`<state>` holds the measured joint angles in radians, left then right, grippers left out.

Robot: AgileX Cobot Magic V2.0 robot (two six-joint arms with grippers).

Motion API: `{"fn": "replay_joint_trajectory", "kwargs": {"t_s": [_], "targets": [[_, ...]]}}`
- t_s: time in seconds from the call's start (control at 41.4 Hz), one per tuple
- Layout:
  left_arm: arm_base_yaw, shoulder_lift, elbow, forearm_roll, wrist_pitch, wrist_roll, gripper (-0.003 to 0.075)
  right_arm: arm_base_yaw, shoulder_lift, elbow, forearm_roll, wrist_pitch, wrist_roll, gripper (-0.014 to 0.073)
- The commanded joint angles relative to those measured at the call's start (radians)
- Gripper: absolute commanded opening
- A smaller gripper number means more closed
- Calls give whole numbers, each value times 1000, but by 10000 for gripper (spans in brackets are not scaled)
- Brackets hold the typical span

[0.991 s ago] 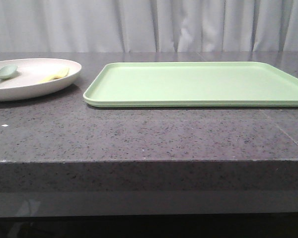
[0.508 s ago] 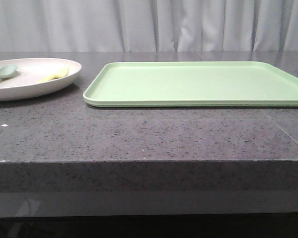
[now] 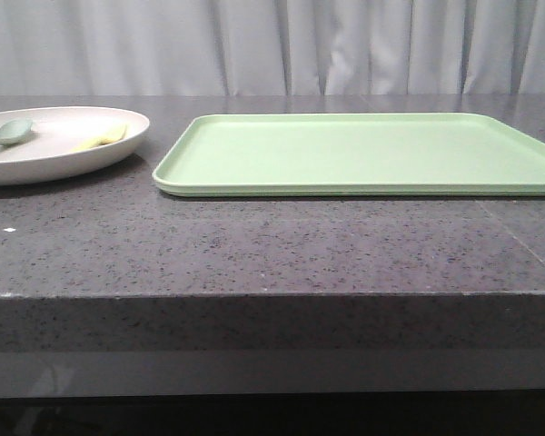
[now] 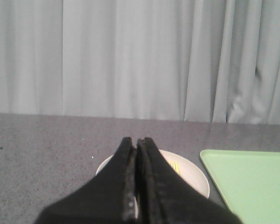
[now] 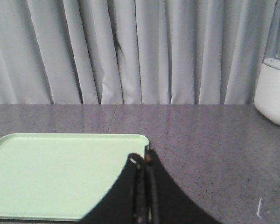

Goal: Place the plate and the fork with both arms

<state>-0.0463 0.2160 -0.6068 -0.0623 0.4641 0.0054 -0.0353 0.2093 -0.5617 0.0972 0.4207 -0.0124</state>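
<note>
The plate (image 3: 50, 141), a round cream matte dish, sits at nine o'clock of the flat rectangular light-green tray (image 3: 363, 153) on our grey speckled stone table (image 3: 254, 245). In it lie the small yellow plastic fork (image 3: 103, 137) and a pale grey-green spoon (image 3: 7, 133). Our left gripper (image 4: 136, 140) and right gripper (image 5: 142, 161) both have their black jaws pressed together, holding nothing.

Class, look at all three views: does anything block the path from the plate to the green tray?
Nothing visible does. The plate, holding the fork and a spoon, sits beside the tray with only bare counter between them.
</note>
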Motion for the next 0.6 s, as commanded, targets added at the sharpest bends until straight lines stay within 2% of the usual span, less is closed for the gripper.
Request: {"fn": "replay_joint_trajectory", "kwargs": {"t_s": [0.0, 0.218, 0.58], "targets": [[-9, 93, -81, -10, 18, 3, -20, -4, 92, -88, -10, -10, -2, -118], [-9, 201, -86, -12, 23, 3, -20, -4, 205, -105, -10, -13, -2, -118], [-9, 250, -86, -12, 25, 3, -20, -4, 226, -105, -9, -3, -2, -118]]}}
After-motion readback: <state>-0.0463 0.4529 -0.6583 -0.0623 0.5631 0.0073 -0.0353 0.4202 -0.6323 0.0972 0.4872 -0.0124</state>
